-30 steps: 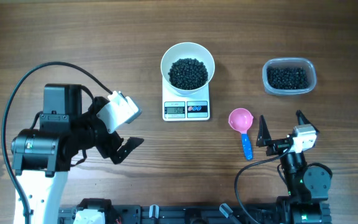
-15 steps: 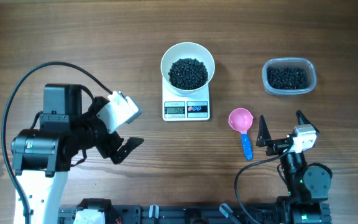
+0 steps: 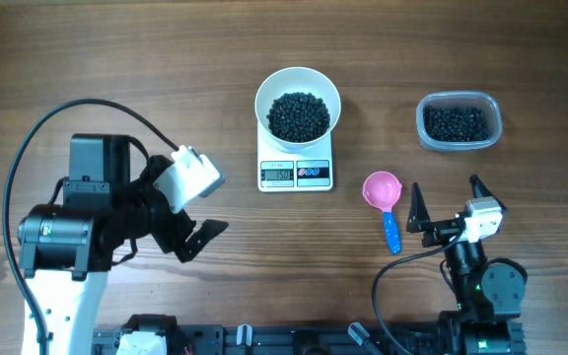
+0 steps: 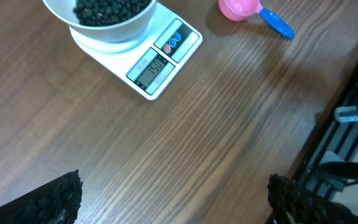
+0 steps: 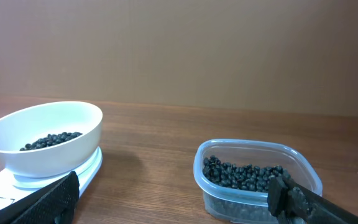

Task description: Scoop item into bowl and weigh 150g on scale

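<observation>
Even soft light, sharp, faint shadows

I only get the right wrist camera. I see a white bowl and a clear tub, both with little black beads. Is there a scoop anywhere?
Observer: Yes. The overhead view shows a pink plastic scoop with a blue handle lying on the brown wooden table, to the right of the flat white kitchen scale.
Operator: Is a tool holding it?
Observer: No. The right tool is open, just right of the scoop and apart from it.
Operator: And the other one?
Observer: The left tool is open and empty, off to the scale's left.
</observation>
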### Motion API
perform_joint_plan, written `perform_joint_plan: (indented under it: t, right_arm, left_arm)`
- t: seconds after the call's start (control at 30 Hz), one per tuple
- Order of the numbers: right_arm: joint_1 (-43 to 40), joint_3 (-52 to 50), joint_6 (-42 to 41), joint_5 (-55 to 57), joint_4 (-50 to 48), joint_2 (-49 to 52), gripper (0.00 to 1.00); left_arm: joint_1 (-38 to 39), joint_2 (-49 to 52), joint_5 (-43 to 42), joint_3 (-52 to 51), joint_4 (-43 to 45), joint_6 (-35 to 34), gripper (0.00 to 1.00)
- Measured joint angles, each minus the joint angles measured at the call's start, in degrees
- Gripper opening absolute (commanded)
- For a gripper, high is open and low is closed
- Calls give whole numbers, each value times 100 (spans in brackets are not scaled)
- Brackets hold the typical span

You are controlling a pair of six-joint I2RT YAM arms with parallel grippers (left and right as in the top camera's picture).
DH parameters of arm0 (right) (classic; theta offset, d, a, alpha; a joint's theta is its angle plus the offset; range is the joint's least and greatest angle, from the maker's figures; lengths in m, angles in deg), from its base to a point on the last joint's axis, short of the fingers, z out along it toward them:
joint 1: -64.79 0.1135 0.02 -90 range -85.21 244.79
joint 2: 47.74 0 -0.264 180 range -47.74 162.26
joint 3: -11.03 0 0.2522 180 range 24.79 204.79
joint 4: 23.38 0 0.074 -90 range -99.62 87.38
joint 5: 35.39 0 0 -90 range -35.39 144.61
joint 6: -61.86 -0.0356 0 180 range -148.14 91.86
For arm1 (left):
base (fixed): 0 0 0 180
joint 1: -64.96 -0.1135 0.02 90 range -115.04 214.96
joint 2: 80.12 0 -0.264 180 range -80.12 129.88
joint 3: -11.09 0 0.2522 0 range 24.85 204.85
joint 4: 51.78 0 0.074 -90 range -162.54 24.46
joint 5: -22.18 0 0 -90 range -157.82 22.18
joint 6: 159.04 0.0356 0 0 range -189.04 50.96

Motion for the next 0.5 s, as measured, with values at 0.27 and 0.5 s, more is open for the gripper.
perform_joint_plan:
  t: [0.27,0.5]
  right_arm:
    - [0,0,0,0,0,0,100]
    - [0,0,0,0,0,0,99]
  left_arm:
    - [0,-2,0,0,-35,-610,100]
    - [0,-345,7,0,-28,-1329,100]
